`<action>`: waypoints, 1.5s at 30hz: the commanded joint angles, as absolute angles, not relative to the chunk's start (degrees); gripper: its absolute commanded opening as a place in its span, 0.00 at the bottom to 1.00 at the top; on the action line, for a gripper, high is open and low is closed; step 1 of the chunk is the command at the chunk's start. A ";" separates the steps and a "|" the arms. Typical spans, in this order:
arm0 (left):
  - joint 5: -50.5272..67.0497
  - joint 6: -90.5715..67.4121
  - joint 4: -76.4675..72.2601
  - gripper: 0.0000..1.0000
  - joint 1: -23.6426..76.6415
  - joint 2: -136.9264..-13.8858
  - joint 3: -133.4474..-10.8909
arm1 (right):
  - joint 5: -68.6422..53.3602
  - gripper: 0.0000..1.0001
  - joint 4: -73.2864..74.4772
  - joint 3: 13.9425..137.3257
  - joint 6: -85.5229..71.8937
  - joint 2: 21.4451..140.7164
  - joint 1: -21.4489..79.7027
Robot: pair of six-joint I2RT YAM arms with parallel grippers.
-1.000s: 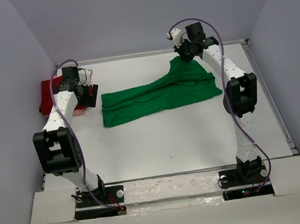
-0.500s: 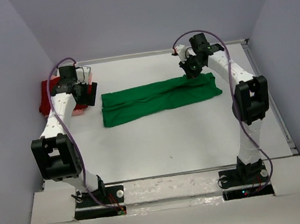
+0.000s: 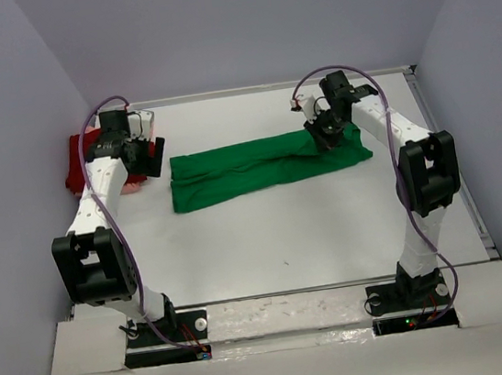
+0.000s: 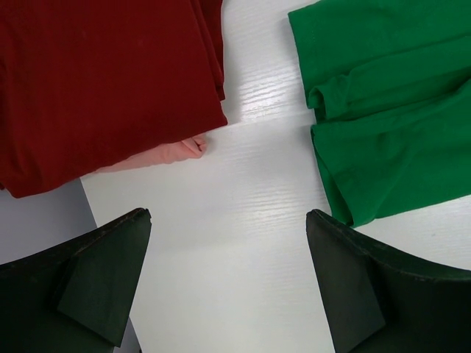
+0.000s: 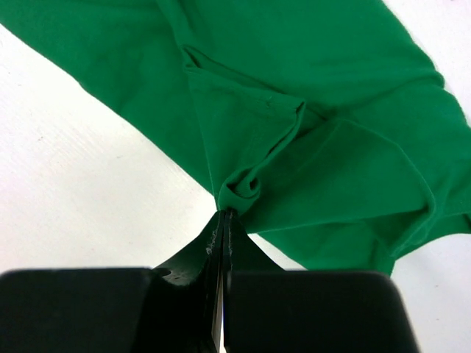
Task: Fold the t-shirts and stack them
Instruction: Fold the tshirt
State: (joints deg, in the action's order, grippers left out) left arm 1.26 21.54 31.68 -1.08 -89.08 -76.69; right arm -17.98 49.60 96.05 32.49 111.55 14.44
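Note:
The bright green t-shirt [image 3: 248,167] lies across the middle of the table as a long, narrow folded band. My right gripper [image 3: 326,137] is low over its right end, shut on a pinched bunch of the green cloth [image 5: 239,193]. The rest of the shirt [image 5: 324,88] spreads out beyond my fingertips. The dark red t-shirt [image 3: 76,162] lies folded at the far left, with a pale pink t-shirt [image 4: 158,154] peeking out from under it. My left gripper [image 4: 228,220] hovers open over bare table between the red shirt [image 4: 103,81] and the green shirt's left end [image 4: 390,125], holding nothing.
The white table [image 3: 284,229] is closed in by pale walls on the left, back and right, with a raised rail [image 3: 457,170] along its right edge. The red shirt lies against the left wall. A small dark speck [image 3: 284,262] marks the near middle.
My right gripper has come down and toward the near side with the green shirt's far edge, folding the raised cloth over into a flatter, narrower band. The left arm has hardly moved.

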 commanded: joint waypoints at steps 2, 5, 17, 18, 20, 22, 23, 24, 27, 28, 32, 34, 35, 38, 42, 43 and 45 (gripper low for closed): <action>2.02 21.80 32.26 0.99 -0.79 -84.99 -75.59 | -21.00 0.00 51.33 95.63 31.29 110.83 15.73; 2.20 21.88 32.08 0.99 -0.79 -84.90 -75.23 | -21.62 0.00 51.77 94.75 31.11 111.09 16.25; 2.72 21.71 31.73 0.99 -0.35 -85.17 -74.36 | -22.06 0.15 56.60 93.26 31.20 114.87 18.63; 2.81 21.80 31.73 0.99 -0.26 -85.08 -74.36 | -22.15 0.25 57.21 93.16 31.20 115.05 19.15; 2.81 21.80 31.82 0.99 -0.35 -84.99 -74.27 | -22.24 0.29 58.00 93.43 31.03 115.31 19.77; 2.81 21.80 31.82 0.99 -0.35 -84.99 -74.09 | -22.33 0.40 59.15 93.78 31.11 115.40 20.38; 2.81 21.88 31.73 0.99 -0.26 -84.99 -74.18 | -22.32 0.43 59.24 93.69 31.20 115.14 20.39; 2.73 21.88 31.73 0.99 -0.26 -84.90 -74.09 | -22.15 0.45 59.24 93.52 31.29 114.96 20.39; 2.90 21.89 31.64 0.99 -0.35 -84.64 -74.18 | -20.75 0.49 59.24 93.86 31.11 114.00 20.39; 2.99 21.80 31.81 0.99 -0.26 -84.55 -74.44 | -20.13 0.49 59.41 94.56 31.11 113.12 20.39; 3.16 21.80 31.91 0.99 1.41 -84.20 -74.71 | -17.15 0.49 59.77 97.72 31.20 110.49 20.39; 3.34 21.80 31.64 0.99 1.49 -84.02 -74.53 | -14.87 0.48 57.93 98.35 31.20 109.43 20.39; 3.43 21.80 31.73 0.99 1.49 -83.85 -74.44 | -14.16 0.48 57.05 98.52 31.11 108.99 20.39; 3.43 21.71 31.38 0.99 1.49 -83.24 -74.09 | -11.52 0.47 53.09 98.52 30.59 108.46 20.39; 3.43 21.88 31.11 0.99 1.58 -82.27 -73.13 | -10.98 0.46 49.92 99.92 29.10 110.74 20.39; 3.25 21.88 31.03 0.99 1.58 -82.18 -72.95 | -11.68 0.46 50.01 101.32 28.92 112.48 20.39; 3.16 21.88 31.03 0.99 1.58 -82.00 -72.51 | -12.39 0.46 50.10 102.65 28.30 114.25 20.39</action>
State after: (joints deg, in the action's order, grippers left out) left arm 2.87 21.56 31.57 1.50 -85.25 -73.54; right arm -12.60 53.23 98.89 30.02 111.77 20.08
